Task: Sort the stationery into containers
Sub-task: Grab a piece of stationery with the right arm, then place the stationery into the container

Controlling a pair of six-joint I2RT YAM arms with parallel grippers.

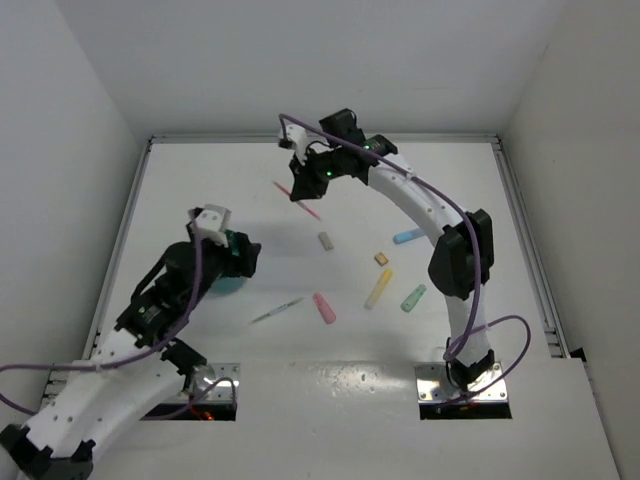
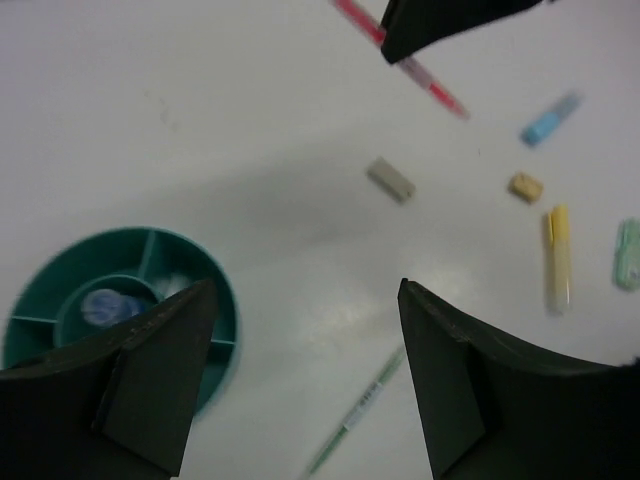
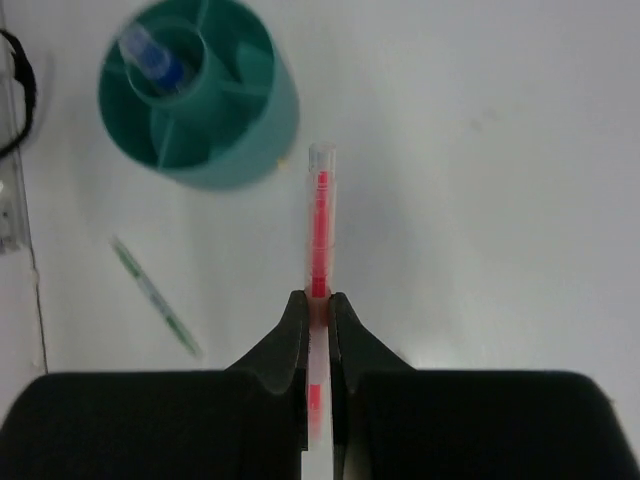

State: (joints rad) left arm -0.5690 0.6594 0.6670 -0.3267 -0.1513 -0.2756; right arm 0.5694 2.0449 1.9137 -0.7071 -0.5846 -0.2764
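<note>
The right gripper [image 3: 318, 302] pinches the pink pen [image 3: 320, 215]. The left gripper [image 2: 305, 292] is wide open, with the teal cup [image 2: 100, 240] at lower left.

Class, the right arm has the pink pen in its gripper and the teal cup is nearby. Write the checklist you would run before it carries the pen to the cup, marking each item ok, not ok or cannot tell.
1. The right gripper shut on the pink pen: ok.
2. Pen lifted off the table: cannot tell.
3. The teal cup upright, outer compartments free: ok; only the centre holds a blue-capped tube.
4. Space above the cup clear: not ok; the open left gripper hangs by it, one finger over its rim.
5. The green pen out of the way: ok, it lies apart from the cup.
</note>
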